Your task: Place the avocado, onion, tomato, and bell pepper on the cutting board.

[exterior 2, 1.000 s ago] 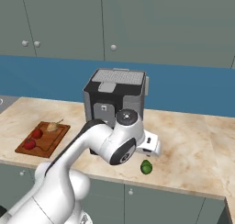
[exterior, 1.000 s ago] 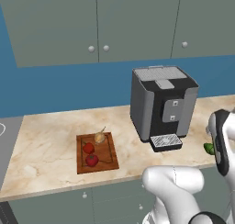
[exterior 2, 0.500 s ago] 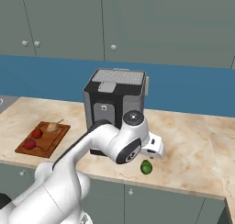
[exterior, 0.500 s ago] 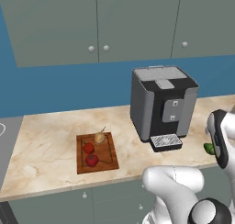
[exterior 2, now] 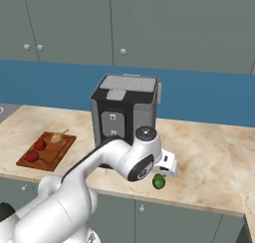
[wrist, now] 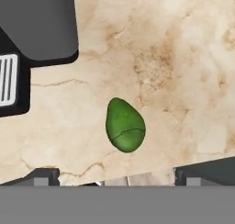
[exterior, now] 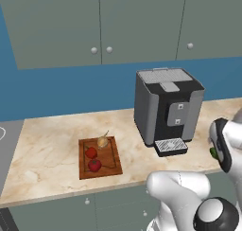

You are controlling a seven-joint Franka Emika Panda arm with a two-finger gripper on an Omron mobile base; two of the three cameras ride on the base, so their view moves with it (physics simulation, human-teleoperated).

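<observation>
The avocado [wrist: 125,126], a glossy green oval, lies on the marble counter right of the coffee machine, and shows too at the counter's front edge [exterior 2: 159,181] and half behind my arm [exterior: 213,153]. My gripper [wrist: 118,177] hovers above it, open wide and holding nothing, with the fruit between and just ahead of the fingertips [wrist: 43,176]. The cutting board [exterior: 109,167] lies far to the left [exterior 2: 56,155]. On it are the onion [exterior: 102,141] with its pale stalk and two red vegetables [exterior: 91,153] [exterior: 94,165]; which is the tomato and which the bell pepper I cannot tell.
A dark grey coffee machine [exterior: 165,107] with a drip tray [exterior: 170,146] stands between the board and the avocado; its body fills the upper left of the hand view [wrist: 36,25]. Grey cabinets hang above. The counter's front edge runs close to the avocado.
My hand has shifted a little right and down, closer over the avocado. The jaws have stayed open, and the avocado and the things on the board have not moved.
</observation>
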